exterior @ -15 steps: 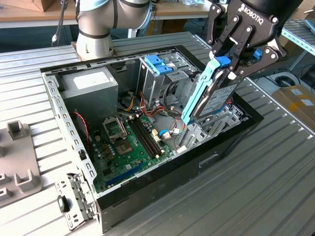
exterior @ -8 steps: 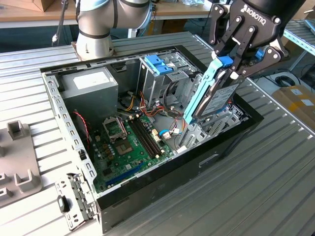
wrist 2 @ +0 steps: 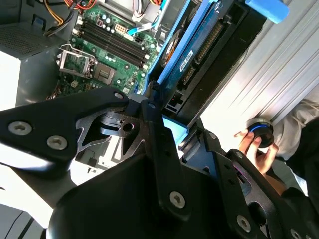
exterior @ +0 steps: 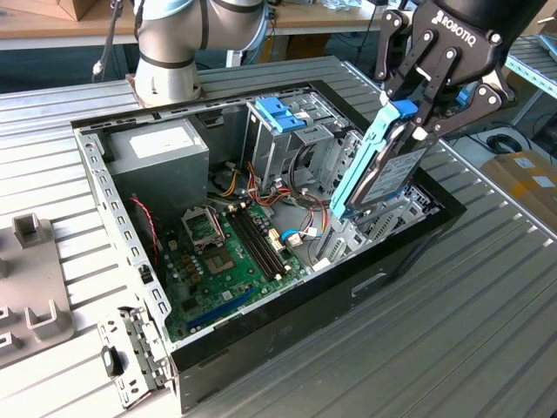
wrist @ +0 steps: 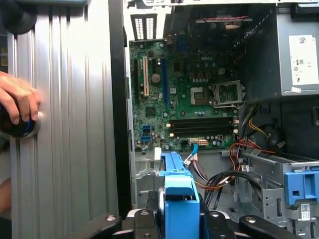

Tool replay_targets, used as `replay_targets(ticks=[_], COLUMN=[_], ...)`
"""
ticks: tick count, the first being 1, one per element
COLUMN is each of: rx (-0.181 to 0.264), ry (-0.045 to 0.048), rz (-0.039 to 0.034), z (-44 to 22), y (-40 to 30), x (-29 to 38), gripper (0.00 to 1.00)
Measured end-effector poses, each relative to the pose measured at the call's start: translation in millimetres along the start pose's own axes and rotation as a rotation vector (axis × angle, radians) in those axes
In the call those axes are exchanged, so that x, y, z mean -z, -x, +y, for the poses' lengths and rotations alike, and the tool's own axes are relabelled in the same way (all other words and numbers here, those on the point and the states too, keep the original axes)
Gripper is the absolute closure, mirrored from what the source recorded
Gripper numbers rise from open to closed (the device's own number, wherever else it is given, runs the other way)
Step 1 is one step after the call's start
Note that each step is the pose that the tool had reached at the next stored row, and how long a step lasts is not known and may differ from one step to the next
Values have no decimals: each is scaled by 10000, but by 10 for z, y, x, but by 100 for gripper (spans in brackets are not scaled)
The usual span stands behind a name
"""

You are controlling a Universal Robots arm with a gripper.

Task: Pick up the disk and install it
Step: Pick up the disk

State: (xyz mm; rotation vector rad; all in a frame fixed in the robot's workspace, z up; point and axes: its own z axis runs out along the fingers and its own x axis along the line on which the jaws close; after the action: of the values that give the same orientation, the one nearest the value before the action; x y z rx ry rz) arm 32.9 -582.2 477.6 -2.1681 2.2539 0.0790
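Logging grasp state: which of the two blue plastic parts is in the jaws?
The frame edging the disk, held tilted over the case; the blue latch sits untouched inside it.

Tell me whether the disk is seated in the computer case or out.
Out, not seated: the claw grips the disk tilted on edge, mostly above the case, with its lower end dipping into it.

Silver-grey disk (exterior: 393,178), bright blue round its edge, and the gripper (exterior: 416,122) all black. Green motherboard (exterior: 222,270), red and yellow wires (exterior: 248,187), black case (exterior: 287,335). The bench (exterior: 435,348) shows pale grey ribbed stripes.
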Motion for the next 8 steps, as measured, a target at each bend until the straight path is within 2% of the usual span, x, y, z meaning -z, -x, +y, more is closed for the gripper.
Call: replay_targets(ticks=[8], rx=[-1], ry=[-1], rz=[41], z=[-128], y=[2], x=[-52], gripper=[63])
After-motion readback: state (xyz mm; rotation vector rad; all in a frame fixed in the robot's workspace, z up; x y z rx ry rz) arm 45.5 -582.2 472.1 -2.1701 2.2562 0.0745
